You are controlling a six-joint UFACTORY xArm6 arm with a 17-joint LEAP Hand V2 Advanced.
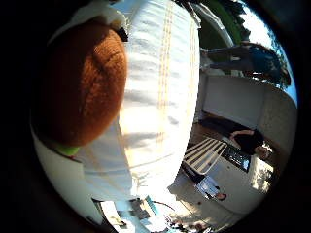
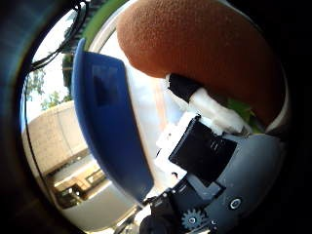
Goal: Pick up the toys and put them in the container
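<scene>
A brown knitted plush toy [image 1: 80, 85] with a bit of green at its edge fills much of both palm views, so it is close against my palm. My hand [image 2: 204, 141] has its white and black fingers curled against the toy's underside, holding it. A blue container [image 2: 109, 131] stands beside the toy, its rim and wall showing next to my fingers. A white cloth with pale yellow stripes [image 1: 160, 97] covers the table under the toy.
Past the cloth's edge there is a white wall [image 1: 233, 99], a striped mat or bench [image 1: 204, 155] on the floor and people outdoors beyond. Trees and sky show outside past the blue container.
</scene>
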